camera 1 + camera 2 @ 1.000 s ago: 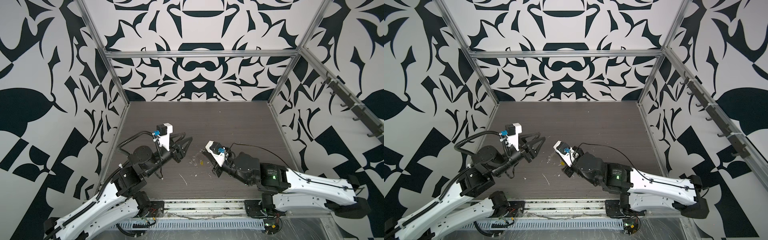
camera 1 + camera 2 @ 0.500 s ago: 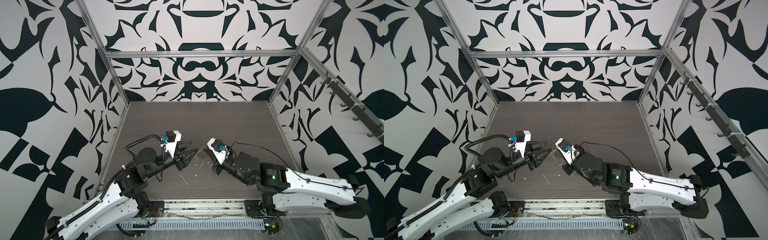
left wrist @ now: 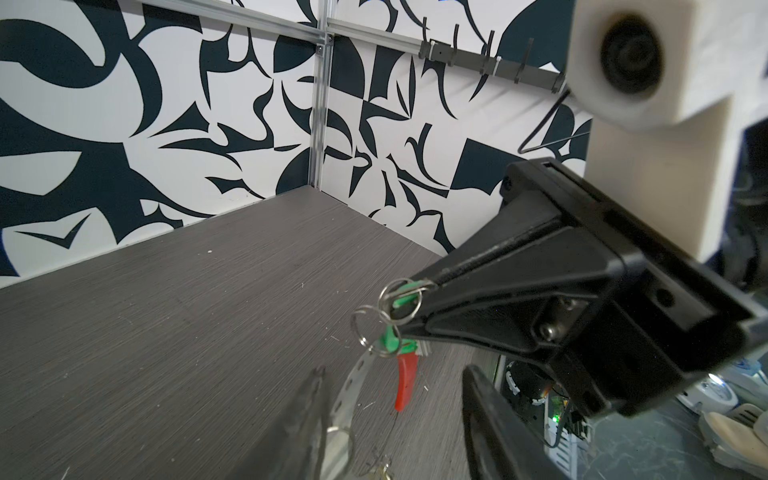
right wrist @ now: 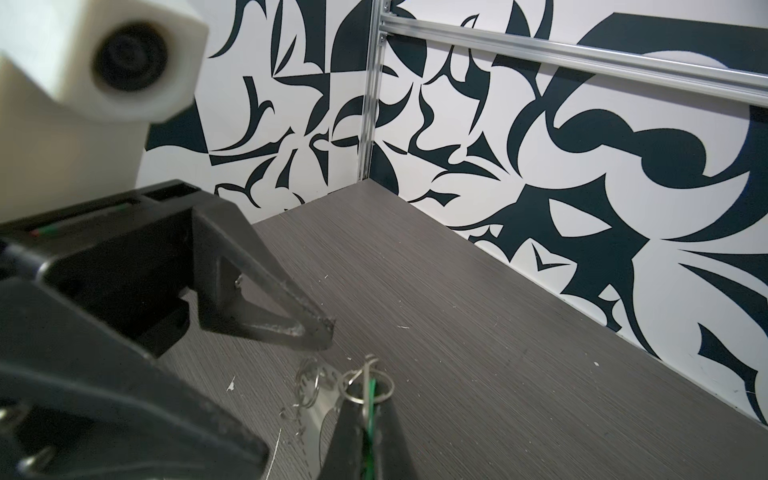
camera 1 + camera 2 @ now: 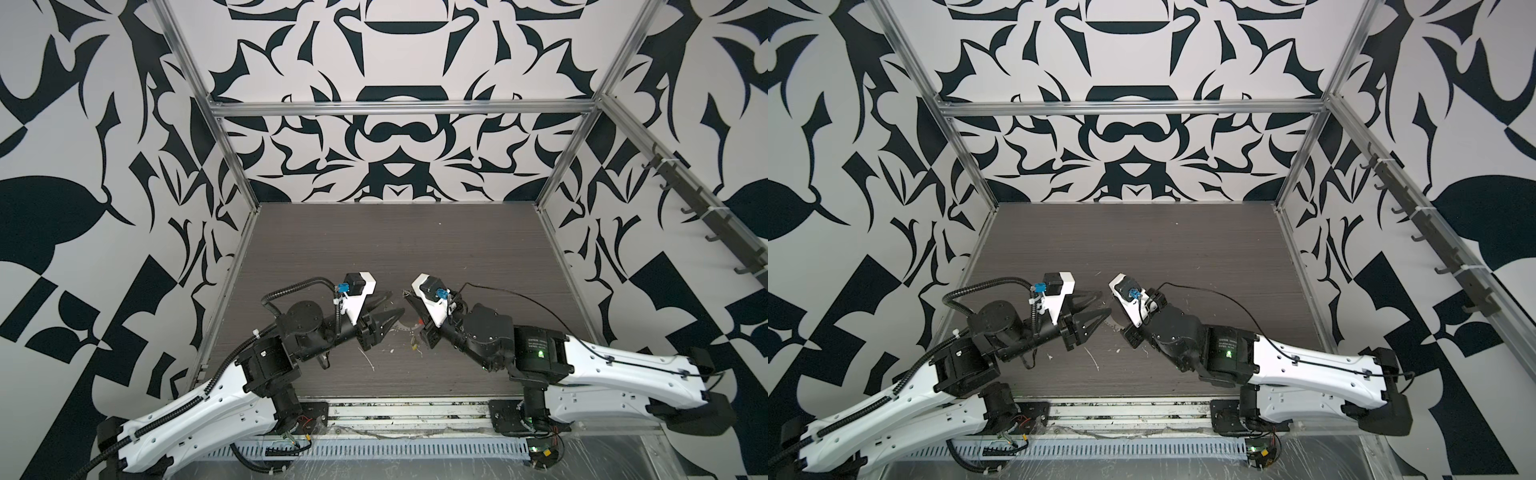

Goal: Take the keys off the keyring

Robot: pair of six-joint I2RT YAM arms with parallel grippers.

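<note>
In the left wrist view my right gripper [image 3: 417, 301] is shut on the green tag [image 3: 405, 296] of a key and holds it above the table. Small split rings link it to the keyring [image 3: 356, 376], a flat grey band with a red section [image 3: 406, 384], which hangs down from there. My left gripper [image 3: 395, 419] is open, and the band and red section hang just beyond its fingertips [image 3: 309, 419]. In the right wrist view the green tag [image 4: 370, 409] sits in the right gripper [image 4: 368, 401]. In both top views the left gripper [image 5: 390, 305] and right gripper [image 5: 406, 296] nearly meet.
The dark wood-grain table [image 5: 415, 249] carries white scratches and flecks near the front [image 5: 368, 359]. Patterned walls with aluminium frame posts [image 5: 232, 166] close in three sides. A rack of hooks [image 5: 706, 216] runs along the right wall.
My left gripper has swung right and a little nearer the front, up to the right gripper and the hanging keyring. The right gripper has stayed almost still, shut.
</note>
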